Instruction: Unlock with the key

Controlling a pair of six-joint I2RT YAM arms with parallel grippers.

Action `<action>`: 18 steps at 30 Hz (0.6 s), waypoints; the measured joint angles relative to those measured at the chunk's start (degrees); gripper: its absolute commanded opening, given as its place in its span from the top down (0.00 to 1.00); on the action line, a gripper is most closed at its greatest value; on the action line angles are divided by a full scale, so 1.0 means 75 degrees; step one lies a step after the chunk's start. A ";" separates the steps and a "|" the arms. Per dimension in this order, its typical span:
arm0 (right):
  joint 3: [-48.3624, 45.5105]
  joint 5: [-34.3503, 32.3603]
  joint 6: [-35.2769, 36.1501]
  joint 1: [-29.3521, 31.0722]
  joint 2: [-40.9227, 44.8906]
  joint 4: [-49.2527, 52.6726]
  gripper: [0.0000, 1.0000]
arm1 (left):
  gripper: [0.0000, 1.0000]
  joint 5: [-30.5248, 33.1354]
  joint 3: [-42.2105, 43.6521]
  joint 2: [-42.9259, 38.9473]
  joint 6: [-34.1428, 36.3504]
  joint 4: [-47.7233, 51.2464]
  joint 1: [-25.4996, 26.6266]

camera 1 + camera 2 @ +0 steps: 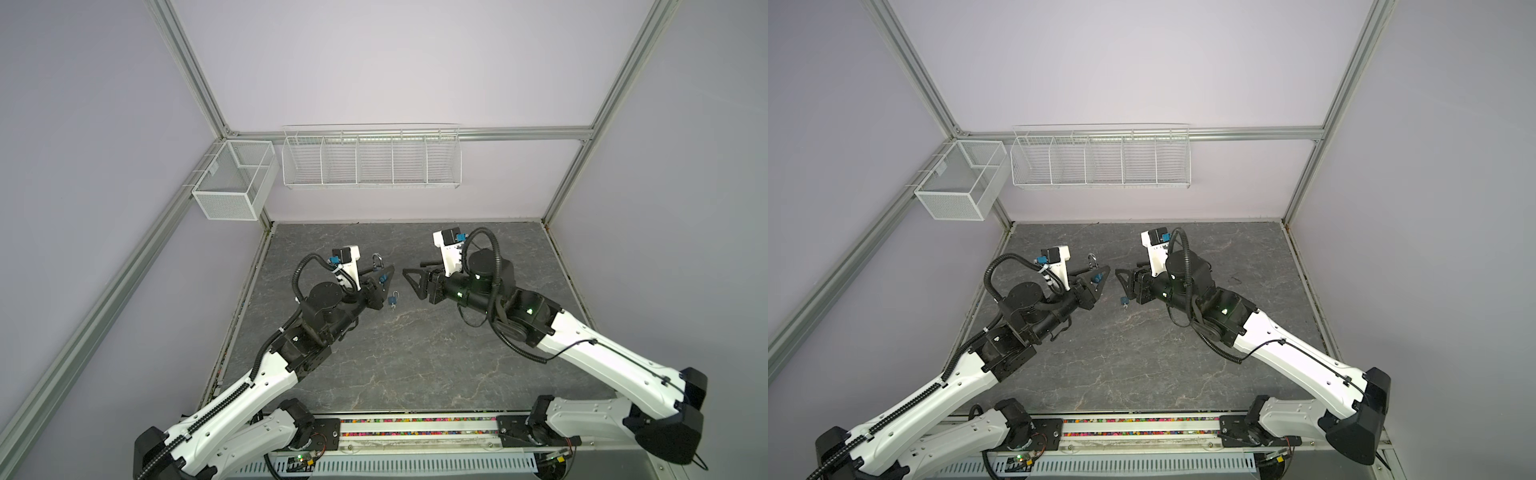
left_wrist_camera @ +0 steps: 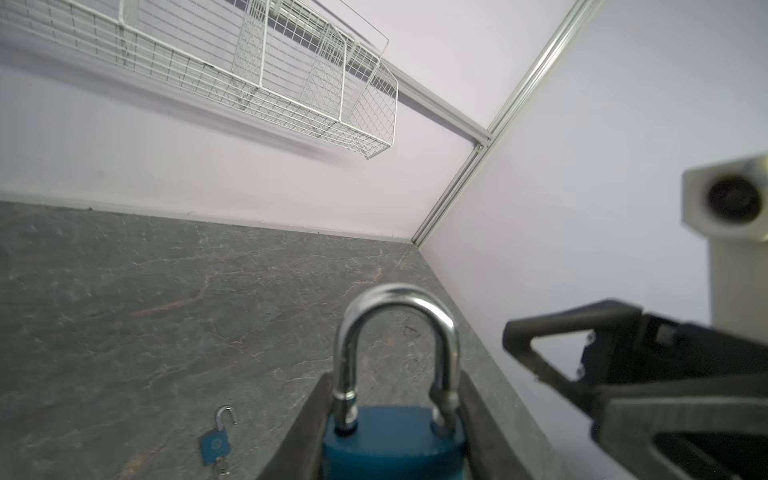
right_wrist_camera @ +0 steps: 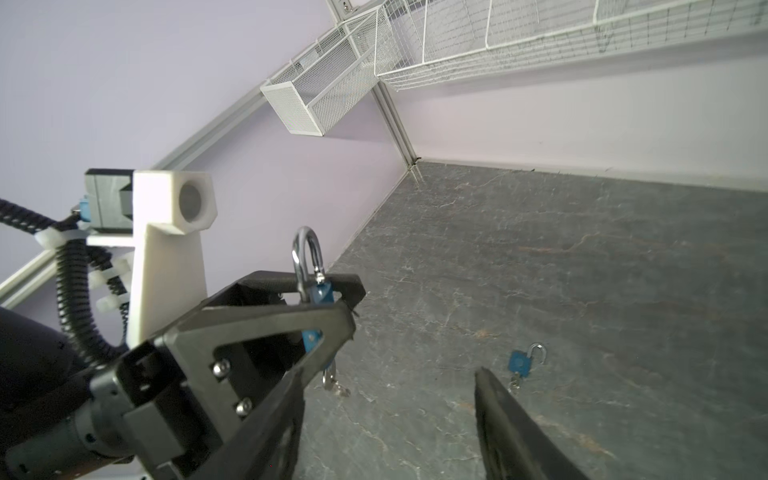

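Observation:
My left gripper [image 1: 384, 278] [image 1: 1100, 278] [image 2: 395, 415] is shut on the blue padlock [image 2: 395, 440] [image 3: 320, 291], holding its body above the table. The silver shackle [image 2: 399, 332] [image 1: 377, 261] sticks out past the fingers; I cannot tell whether it is latched. A key [image 3: 332, 380] on a ring hangs from the underside of the held padlock. My right gripper [image 1: 409, 276] [image 1: 1121, 276] [image 3: 386, 415] is open and holds nothing. Its tips sit a short gap to the right of the left gripper's tips.
A second, small blue padlock [image 1: 392, 300] [image 1: 1124, 301] [image 2: 216, 442] [image 3: 521, 361] lies on the grey table [image 1: 415, 353] below the grippers, shackle swung open, key in it. A wire rack [image 1: 372, 160] hangs on the back wall and a mesh basket [image 1: 232, 183] on the left wall.

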State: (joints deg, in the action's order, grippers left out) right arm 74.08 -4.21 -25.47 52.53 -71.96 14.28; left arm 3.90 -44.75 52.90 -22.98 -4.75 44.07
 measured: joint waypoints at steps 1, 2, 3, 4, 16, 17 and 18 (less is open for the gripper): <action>0.0283 0.0012 0.0163 -0.0006 -0.0146 0.0315 0.27 | 1.00 -0.0032 0.0015 0.0026 0.0373 0.0009 0.0000; 0.0519 0.0035 0.0315 -0.0006 -0.0283 0.0592 0.24 | 1.00 -0.0061 0.0044 0.0058 0.0752 -0.0003 0.0000; 0.0699 0.0070 0.0452 -0.0006 -0.0417 0.0848 0.22 | 1.00 -0.0099 0.0099 0.0082 0.1096 -0.0067 0.0000; 0.0813 0.0090 0.0568 -0.0006 -0.0516 0.1061 0.21 | 1.00 -0.0105 0.0181 0.0099 0.1381 -0.0152 0.0000; 0.2404 -0.0224 0.1122 -0.0035 -0.2040 0.2903 0.13 | 1.00 -0.0131 0.0944 0.0530 0.3200 -0.1005 0.0000; 0.2573 -0.0312 0.1119 -0.0052 -0.2189 0.2943 0.13 | 1.00 -0.0131 0.0979 0.0542 0.3252 -0.1102 0.0000; 0.2675 -0.0367 0.1122 -0.0076 -0.2291 0.2952 0.12 | 1.00 -0.0131 0.1017 0.0551 0.3305 -0.1183 0.0000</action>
State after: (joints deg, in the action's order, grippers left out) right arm 94.15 -6.96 -17.06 51.96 -89.14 36.42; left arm 2.92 -37.12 57.04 1.80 -13.63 44.07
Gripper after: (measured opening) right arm 0.867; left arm 0.375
